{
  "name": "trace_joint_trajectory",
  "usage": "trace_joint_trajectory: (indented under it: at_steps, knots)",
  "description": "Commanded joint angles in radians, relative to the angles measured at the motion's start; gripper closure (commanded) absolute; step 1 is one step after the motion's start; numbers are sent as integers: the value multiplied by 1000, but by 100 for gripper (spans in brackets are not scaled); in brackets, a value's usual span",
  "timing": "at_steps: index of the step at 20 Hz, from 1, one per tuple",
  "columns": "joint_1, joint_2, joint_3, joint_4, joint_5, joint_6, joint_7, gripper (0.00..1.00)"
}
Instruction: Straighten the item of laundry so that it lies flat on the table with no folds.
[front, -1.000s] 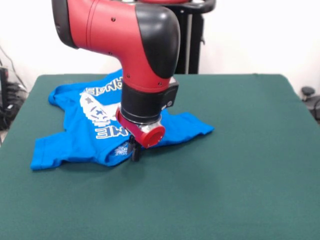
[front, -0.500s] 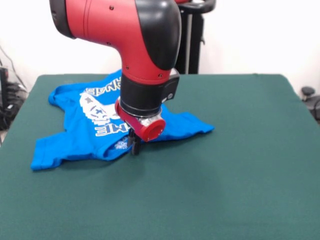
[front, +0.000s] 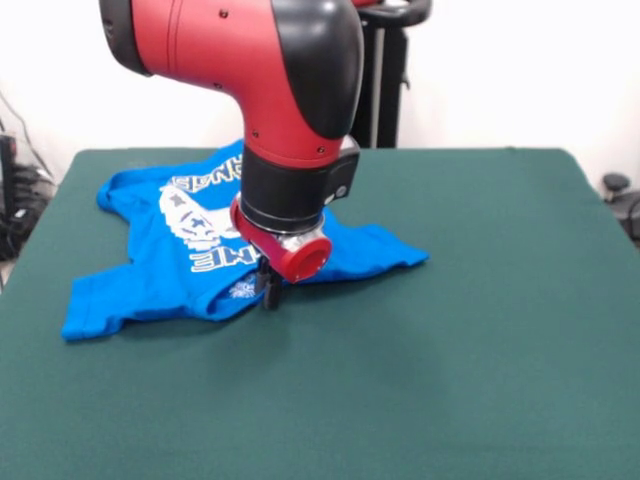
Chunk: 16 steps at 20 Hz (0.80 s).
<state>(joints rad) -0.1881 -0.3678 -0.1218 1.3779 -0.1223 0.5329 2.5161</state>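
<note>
The item of laundry (front: 150, 270) is a bright blue T-shirt with white lettering, lying rumpled on the left half of the table (front: 450, 380). One sleeve points right, another corner reaches toward the near left, and its neckline faces near and gapes open, showing a small white print. My gripper (front: 268, 293) comes straight down at that neckline, just right of the print. Its dark fingers are pressed together into one narrow tip that pinches the neckline's edge. The arm's red and black wrist hides the middle of the shirt.
A black stand (front: 385, 90) rises behind the table's far edge. Cables (front: 20, 200) hang off the left side and a dark round object (front: 615, 185) sits past the right edge. The green cloth spreads wide to the right of the shirt and in front of it.
From one second ago, the gripper lifted a little, taking the neckline with it. Nothing has moved in the last half second.
</note>
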Motion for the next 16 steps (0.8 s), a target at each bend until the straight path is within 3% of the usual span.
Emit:
trace_joint_trajectory:
  at_steps: [1,16]
  knots:
    - [54,32,87,-121,55,-62,102,100]
    - [52,35,112,-160,62,-44,78,100]
